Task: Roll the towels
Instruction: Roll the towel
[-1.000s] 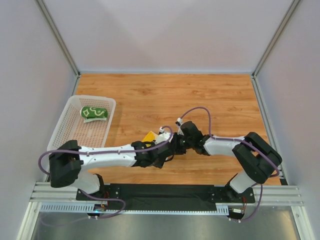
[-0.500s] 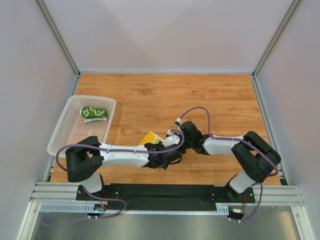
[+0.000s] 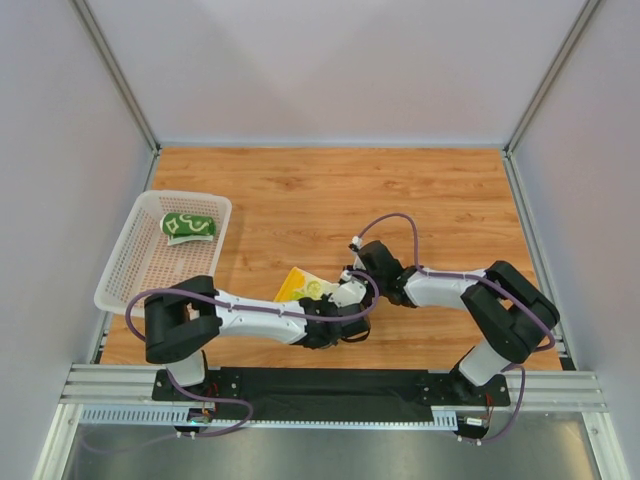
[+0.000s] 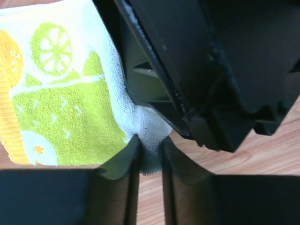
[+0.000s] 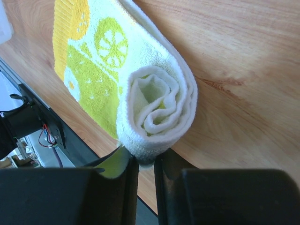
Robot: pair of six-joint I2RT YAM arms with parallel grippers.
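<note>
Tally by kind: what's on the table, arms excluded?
Towels: 2 (green towel in the basket, lemon-print towel on the table)
Baskets: 1 (basket)
Total: 3

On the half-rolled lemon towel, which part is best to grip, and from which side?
Grip the lemon towel at the roll's lower outer layer, coming down at a slant toward its open spiral end: the roll lies flat, and the right gripper pinches that spot.
</note>
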